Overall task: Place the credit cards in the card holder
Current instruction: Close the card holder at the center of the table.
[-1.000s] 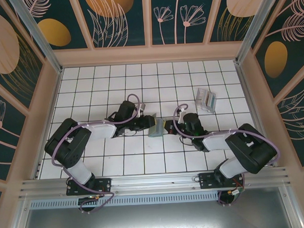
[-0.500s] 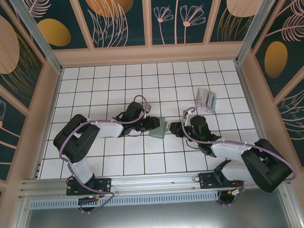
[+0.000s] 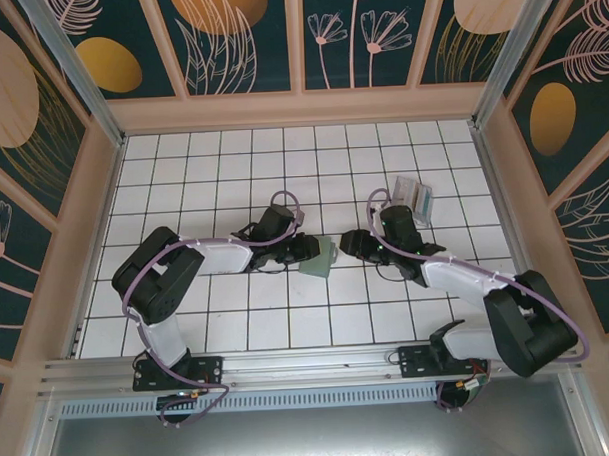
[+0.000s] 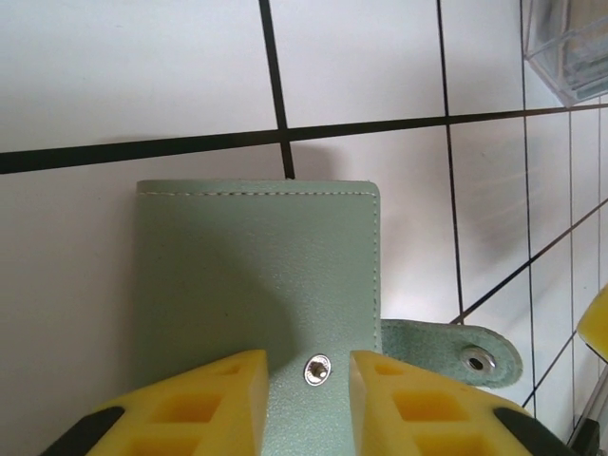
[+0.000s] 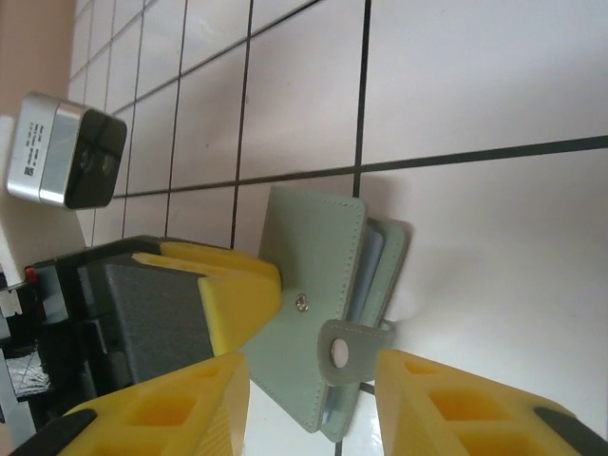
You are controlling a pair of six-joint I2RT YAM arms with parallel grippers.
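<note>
Left gripper (image 4: 307, 375) is pressing narrowly parted fingers onto the card holder (image 4: 256, 275). The holder is lying flat on the white tiles (image 4: 142, 66), strap (image 4: 456, 351) unsnapped. Right gripper (image 5: 313, 370) is hovering just beside it, part open and empty. Judged step: steadying the holder for loading (bluish layers inside, cards or sleeves, cannot tell). The next move is bringing the right gripper to the holder's strap side. Clear stand (image 3: 412, 199) is sitting well beyond.
</note>
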